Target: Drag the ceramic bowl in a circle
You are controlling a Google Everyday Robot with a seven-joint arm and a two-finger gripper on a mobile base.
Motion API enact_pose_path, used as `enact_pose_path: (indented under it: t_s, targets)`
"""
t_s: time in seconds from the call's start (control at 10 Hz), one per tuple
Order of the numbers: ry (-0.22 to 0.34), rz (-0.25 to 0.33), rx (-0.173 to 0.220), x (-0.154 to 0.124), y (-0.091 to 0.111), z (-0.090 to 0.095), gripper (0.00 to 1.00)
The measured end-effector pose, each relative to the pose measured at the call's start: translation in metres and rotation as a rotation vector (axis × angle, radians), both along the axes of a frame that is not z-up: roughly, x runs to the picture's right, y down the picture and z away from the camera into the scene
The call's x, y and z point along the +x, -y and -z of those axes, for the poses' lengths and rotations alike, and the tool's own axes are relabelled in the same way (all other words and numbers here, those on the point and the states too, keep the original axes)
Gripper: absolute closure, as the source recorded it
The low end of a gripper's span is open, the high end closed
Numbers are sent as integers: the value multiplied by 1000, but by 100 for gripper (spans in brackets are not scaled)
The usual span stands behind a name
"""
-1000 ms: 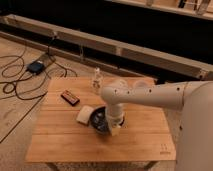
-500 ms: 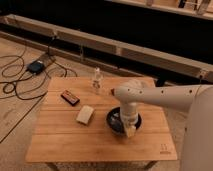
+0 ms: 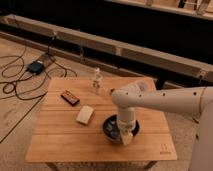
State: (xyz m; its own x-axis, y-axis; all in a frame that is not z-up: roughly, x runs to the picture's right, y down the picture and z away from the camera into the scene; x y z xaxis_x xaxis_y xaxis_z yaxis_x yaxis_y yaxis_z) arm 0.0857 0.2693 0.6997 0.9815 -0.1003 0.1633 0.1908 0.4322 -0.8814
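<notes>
So the gripper [image 3: 126, 136] sits at the ceramic bowl's near rim, presumably to drag it around; clamped or not, can't tell.

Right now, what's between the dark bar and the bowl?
Camera view: the pale block lies between dark bar and ceramic bowl; the gripper is at the bowl's rim.

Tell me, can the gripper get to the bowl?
Probably yes. The gripper is at the bowl's near rim, and nothing sits between them. The block lies apart from the bowl, out of the way.
</notes>
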Motion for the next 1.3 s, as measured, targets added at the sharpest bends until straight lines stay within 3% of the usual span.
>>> enact_pose_path:
  t_s: [0.4, 0.6, 0.8, 1.0, 1.3]
  targets:
    - [122, 13, 0, -60, 1, 15, 100]
    - [192, 37, 25, -86, 15, 7, 100]
    - [245, 75, 53, -103, 34, -15, 100]
    - [251, 99, 63, -99, 46, -33, 100]
    - [196, 126, 57, -60, 61, -59, 100]
